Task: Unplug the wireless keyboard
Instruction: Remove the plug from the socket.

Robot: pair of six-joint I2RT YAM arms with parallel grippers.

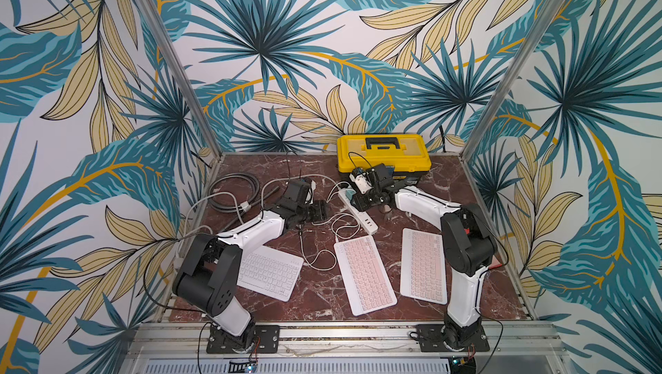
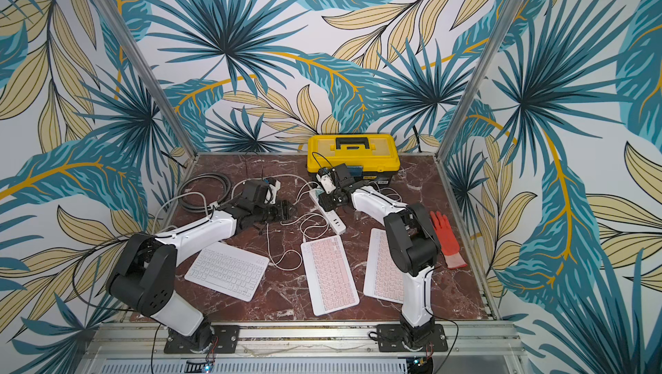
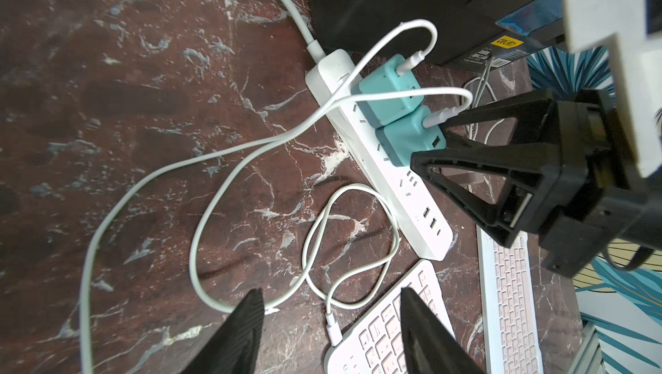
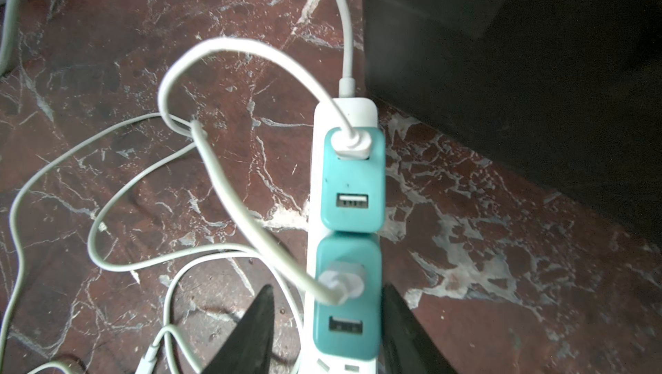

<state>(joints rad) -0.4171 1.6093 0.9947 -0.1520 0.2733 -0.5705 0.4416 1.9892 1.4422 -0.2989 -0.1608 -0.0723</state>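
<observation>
Right wrist view: the right gripper (image 4: 327,291) hangs open astride a teal charger (image 4: 365,304), holding nothing. The left gripper (image 3: 329,291), also open and empty, hovers near the plugged-in pink keyboard (image 3: 379,332), which lies centrally on the counter (image 1: 322,300). A pull could lift the strip (image 4: 353,110), since nothing pins it down.

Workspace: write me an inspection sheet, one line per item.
Surface: red-brown marble tabletop, bare between items.
Job's things: white keyboard, middle pink keyboard, outer pink keyboard; power strip carrying cord-end teal charger and second teal charger.
Clutter: yellow toolbox, red glove, grey hose coil.
Grippers: left hand open, empty; right hand open, straddling the second teal charger.
Cables: white cable plugged into the middle pink keyboard; a white lead in each charger.
Surroundings: leaf-print walls, aluminium frame.
</observation>
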